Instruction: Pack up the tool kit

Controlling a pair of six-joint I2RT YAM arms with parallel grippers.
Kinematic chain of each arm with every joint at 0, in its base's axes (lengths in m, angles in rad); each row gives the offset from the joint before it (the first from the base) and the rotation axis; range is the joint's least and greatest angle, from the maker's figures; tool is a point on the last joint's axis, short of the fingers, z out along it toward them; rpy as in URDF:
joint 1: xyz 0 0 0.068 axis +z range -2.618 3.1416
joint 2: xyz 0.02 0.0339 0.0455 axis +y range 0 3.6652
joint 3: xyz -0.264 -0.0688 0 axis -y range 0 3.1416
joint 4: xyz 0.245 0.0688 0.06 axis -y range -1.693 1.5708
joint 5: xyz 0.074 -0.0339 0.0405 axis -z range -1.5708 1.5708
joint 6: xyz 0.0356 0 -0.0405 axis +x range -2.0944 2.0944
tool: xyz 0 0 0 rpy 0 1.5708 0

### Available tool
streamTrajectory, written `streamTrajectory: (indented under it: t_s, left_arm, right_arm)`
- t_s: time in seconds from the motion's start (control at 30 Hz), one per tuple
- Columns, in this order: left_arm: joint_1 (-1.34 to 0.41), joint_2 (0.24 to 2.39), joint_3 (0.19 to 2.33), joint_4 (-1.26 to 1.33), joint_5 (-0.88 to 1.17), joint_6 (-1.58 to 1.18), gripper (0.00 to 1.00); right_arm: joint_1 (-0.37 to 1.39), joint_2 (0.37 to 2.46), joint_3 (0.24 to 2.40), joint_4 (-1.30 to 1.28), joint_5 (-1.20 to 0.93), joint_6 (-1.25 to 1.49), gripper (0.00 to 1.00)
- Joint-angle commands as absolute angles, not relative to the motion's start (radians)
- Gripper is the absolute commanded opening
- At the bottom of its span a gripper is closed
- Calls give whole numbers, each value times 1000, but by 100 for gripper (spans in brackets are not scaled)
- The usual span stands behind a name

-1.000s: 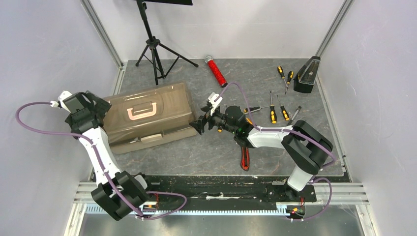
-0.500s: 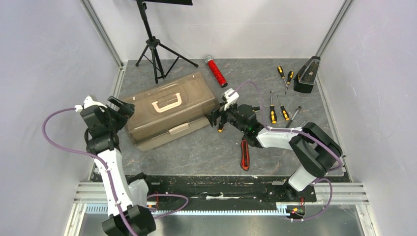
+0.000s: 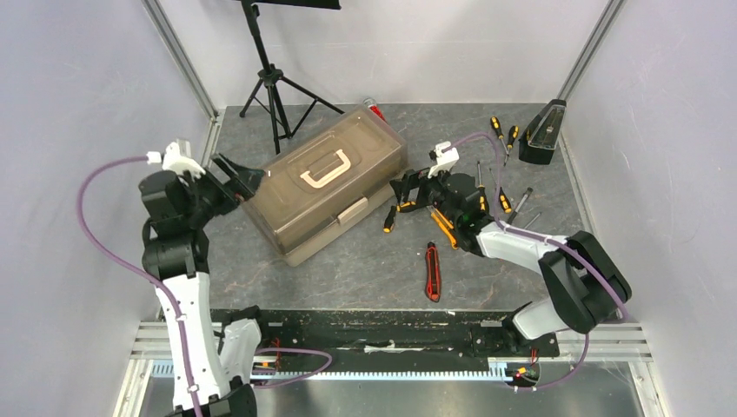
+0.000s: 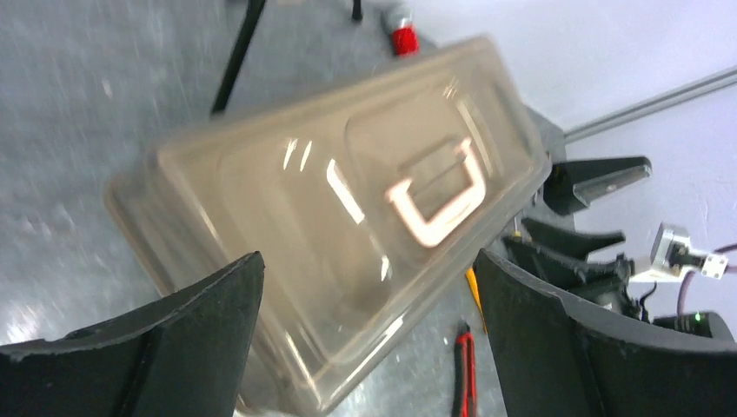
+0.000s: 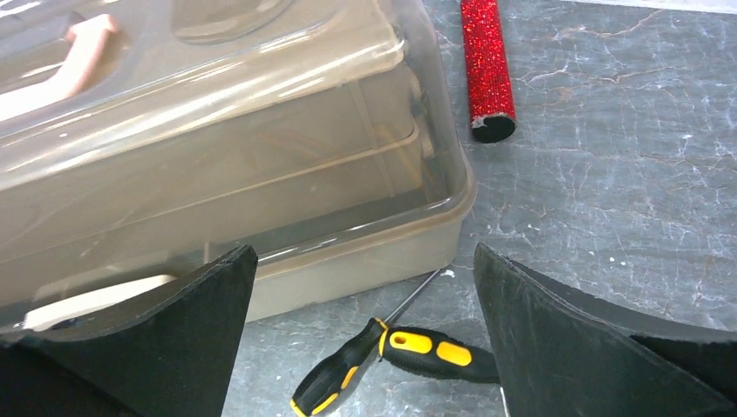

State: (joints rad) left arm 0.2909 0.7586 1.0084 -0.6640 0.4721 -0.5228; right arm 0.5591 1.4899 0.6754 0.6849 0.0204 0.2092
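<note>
The tan translucent toolbox (image 3: 326, 187) lies shut and skewed on the grey mat, its cream handle (image 3: 325, 170) on top. My left gripper (image 3: 246, 184) stands open at the box's left end; in the left wrist view the toolbox (image 4: 330, 217) fills the space ahead of the open left gripper (image 4: 369, 261). My right gripper (image 3: 401, 195) is open at the box's right end, over two black-yellow screwdrivers (image 5: 339, 373). More screwdrivers (image 3: 502, 200) lie to the right. An orange knife (image 3: 443, 228) and a red knife (image 3: 432, 271) lie nearby. I see no hammer.
A red glittery cylinder (image 5: 487, 69) lies just behind the box's right corner. A black metronome (image 3: 541, 132) stands at the back right and a tripod (image 3: 274, 87) at the back left. Grey walls close in both sides.
The toolbox has turned counterclockwise and slid toward the back right. My left gripper followed its left end to the right. My right gripper drew back to the right.
</note>
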Motion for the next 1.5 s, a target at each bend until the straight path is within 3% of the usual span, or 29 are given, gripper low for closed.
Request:
streamTrajectory:
  t_s: [0.0, 0.33, 0.5, 0.73, 1.17, 1.47]
  left_arm:
    - [290, 882, 1182, -607, 411, -379, 96]
    - [189, 1448, 1510, -575, 473, -247, 96]
    - [149, 1521, 1500, -591, 513, -241, 96]
    - [137, 1410, 1283, -620, 580, -244, 95]
    - [129, 919, 889, -620, 649, -425, 94]
    - [127, 744, 820, -663, 689, -506, 93]
  right_arm:
    - [561, 1432, 639, 671, 25, 271, 98]
    - [561, 1466, 682, 645, -90, 271, 94]
    - [563, 1531, 734, 648, -179, 263, 91]
    - [591, 1577, 775, 653, -238, 265, 90]
    - [648, 1596, 853, 611, -334, 218, 92]
    - [650, 1645, 1055, 407, -318, 122, 94]
